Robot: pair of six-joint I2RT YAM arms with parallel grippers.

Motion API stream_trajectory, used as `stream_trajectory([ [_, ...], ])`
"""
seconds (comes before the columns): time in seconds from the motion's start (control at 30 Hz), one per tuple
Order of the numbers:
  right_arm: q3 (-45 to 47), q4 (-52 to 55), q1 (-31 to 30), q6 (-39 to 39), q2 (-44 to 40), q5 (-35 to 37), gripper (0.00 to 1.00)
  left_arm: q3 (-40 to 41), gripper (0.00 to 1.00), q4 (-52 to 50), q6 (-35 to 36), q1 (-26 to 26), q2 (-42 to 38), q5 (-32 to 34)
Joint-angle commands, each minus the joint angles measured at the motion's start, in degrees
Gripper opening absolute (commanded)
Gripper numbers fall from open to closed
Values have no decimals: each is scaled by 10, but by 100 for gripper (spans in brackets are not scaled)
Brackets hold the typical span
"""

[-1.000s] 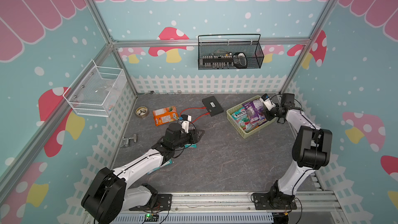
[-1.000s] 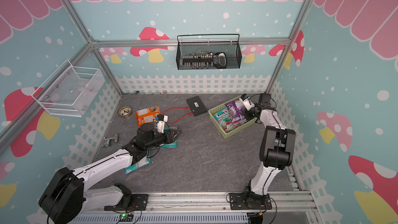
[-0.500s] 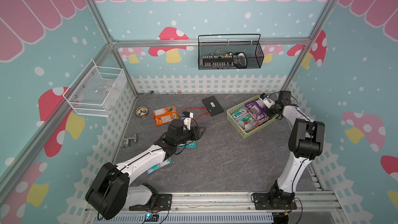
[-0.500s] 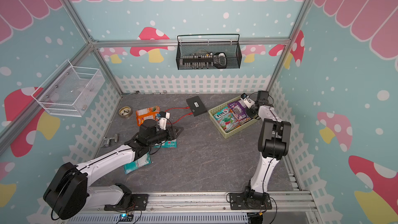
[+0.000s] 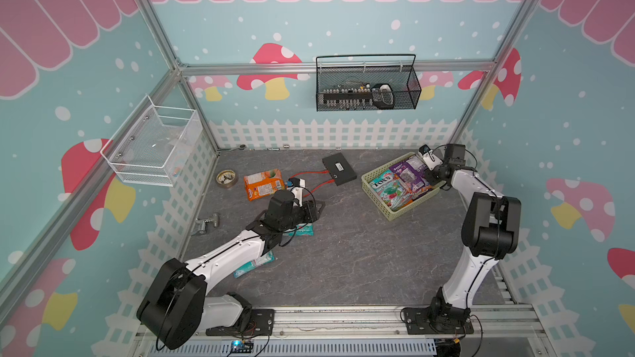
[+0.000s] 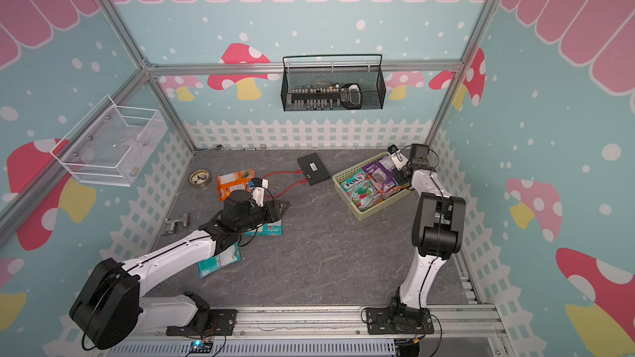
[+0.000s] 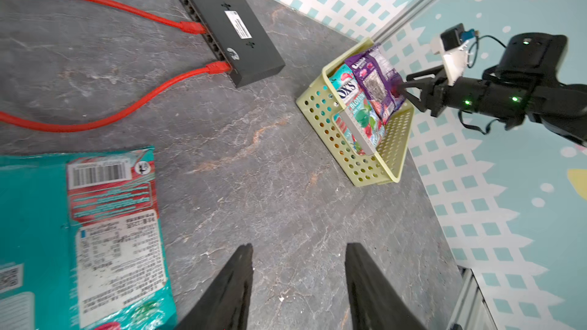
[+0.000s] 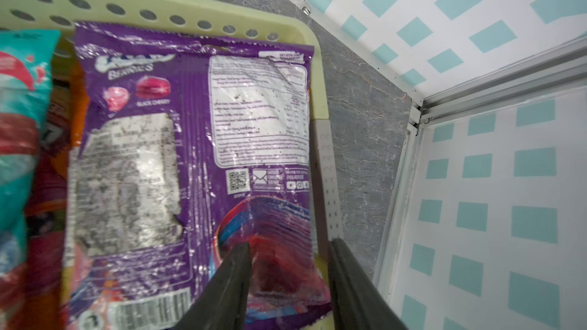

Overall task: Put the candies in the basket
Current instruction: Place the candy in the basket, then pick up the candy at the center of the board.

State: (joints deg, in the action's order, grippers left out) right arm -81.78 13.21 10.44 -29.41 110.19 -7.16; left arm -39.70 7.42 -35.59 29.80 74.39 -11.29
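Glossy purple candy bag [image 8: 190, 153] could get dragged off the pale yellow-green perforated basket [image 8: 317, 68] by the spread right hand [image 8: 290, 244]. Left hand [image 7: 298, 246] is spread, empty.

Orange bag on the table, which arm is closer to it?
Left. The left end effector is near the orange bag; the right end effector is far away, over the basket.

I read "FOX'S" on the teal fruit-printed candy bag [image 5: 386, 187]; "BERRIES" and "BLACK CHERRY" on the purple candy bag [image 8: 190, 153].
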Motion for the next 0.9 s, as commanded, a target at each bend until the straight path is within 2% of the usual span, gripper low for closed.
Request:
stream_trajectory([
  [0.0,21,-26,-17,88,-36,1,46,-3,51,-27,-2,-1,-18,52],
  [0.17,63,-61,-27,180,-78,-46,52,14,50,-62,-30,-26,-25,109],
  [0.3,119,-98,-48,287,-129,-102,54,45,48,-68,-49,-85,-47,118],
  [0.4,157,-112,-85,386,-168,-70,57,61,47,-72,-47,-127,-49,115],
  [0.5,170,-90,-114,500,-188,-74,56,76,45,-72,-42,-153,-49,122],
  [0.6,199,-80,-149,560,-203,-121,55,92,40,-34,-34,-170,-39,78],
  [0.73,256,-126,-226,618,-229,-144,57,97,36,18,-24,-173,-2,4],
  [0.87,312,-200,-317,669,-249,-125,59,92,33,20,-29,-178,40,9],
])
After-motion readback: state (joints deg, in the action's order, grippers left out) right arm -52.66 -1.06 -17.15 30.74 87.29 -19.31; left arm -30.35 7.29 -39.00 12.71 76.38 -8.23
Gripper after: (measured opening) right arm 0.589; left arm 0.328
